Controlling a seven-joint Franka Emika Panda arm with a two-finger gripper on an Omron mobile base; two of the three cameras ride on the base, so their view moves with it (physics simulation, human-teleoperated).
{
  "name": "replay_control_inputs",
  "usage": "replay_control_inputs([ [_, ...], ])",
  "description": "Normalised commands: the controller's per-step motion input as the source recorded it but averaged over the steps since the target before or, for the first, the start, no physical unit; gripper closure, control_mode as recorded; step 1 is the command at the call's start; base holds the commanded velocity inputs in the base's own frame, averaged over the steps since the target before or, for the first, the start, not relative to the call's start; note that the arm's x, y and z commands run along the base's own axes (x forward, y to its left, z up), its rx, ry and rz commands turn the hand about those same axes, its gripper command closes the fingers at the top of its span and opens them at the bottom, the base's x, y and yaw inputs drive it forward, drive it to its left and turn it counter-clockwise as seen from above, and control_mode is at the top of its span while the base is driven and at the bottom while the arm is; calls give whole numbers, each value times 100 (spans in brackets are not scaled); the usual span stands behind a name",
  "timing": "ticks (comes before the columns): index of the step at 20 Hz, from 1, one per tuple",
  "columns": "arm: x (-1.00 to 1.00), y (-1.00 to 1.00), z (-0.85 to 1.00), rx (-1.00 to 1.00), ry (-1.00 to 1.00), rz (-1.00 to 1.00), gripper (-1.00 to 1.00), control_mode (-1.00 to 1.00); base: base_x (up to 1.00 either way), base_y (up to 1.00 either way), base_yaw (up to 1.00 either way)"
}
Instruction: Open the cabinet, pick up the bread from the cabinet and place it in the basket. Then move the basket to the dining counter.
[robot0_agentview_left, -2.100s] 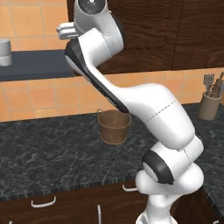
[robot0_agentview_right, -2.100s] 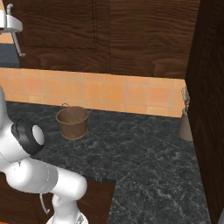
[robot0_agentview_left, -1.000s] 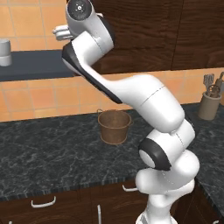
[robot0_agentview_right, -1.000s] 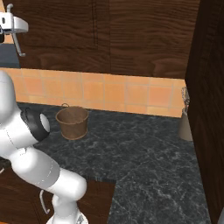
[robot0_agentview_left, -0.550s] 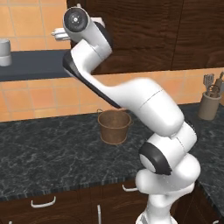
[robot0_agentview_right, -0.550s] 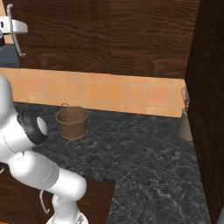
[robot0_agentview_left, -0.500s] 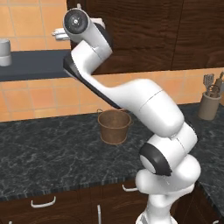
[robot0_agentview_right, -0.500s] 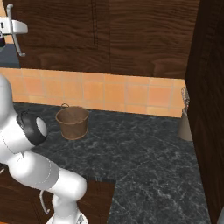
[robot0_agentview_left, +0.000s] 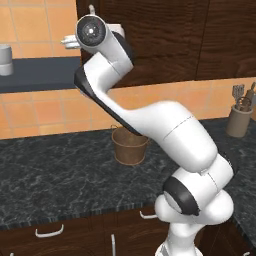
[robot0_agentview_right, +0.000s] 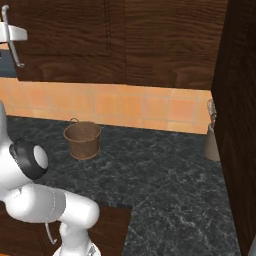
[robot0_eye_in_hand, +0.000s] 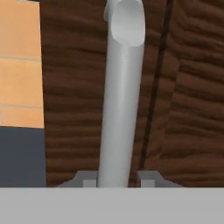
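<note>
The cabinet (robot0_agentview_left: 165, 40) is a dark brown wall unit, and its door is slightly open. Its long silver handle (robot0_eye_in_hand: 118, 109) runs up between my fingertips in the hand view. The gripper (robot0_eye_in_hand: 117, 179) is shut on that bar at its lower part, one finger pressed on each side. From the right base view, the hand (robot0_agentview_right: 10, 32) sits on the handle (robot0_agentview_right: 15, 52) at the cabinet's left edge. The brown basket (robot0_agentview_left: 130, 146) (robot0_agentview_right: 82, 140) stands upright on the black counter below, apart from the arm. The bread is hidden and the dining counter is out of view.
A beige utensil holder (robot0_agentview_left: 239, 117) (robot0_agentview_right: 212, 140) stands at the counter's right end. A tall dark cabinet side (robot0_agentview_right: 240, 100) walls off the right. A grey canister (robot0_agentview_left: 5, 60) rests on the dark shelf at left. Drawers with curved handles (robot0_agentview_left: 49, 232) lie under the black marbled counter (robot0_agentview_left: 55, 180).
The hand was already up at the cabinet's handle and has barely moved. The basket has not moved.
</note>
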Motion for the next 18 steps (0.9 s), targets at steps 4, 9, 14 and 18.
replay_control_inputs([
  [4,-100,-77,-15,0,-19,25,100,-100,0,0,0],
  [9,-100,-78,-9,3,-14,33,100,-100,0,0,0],
  [14,-100,-90,16,15,1,34,100,-100,0,0,0],
  [18,-100,-81,5,12,5,30,100,-100,0,0,0],
])
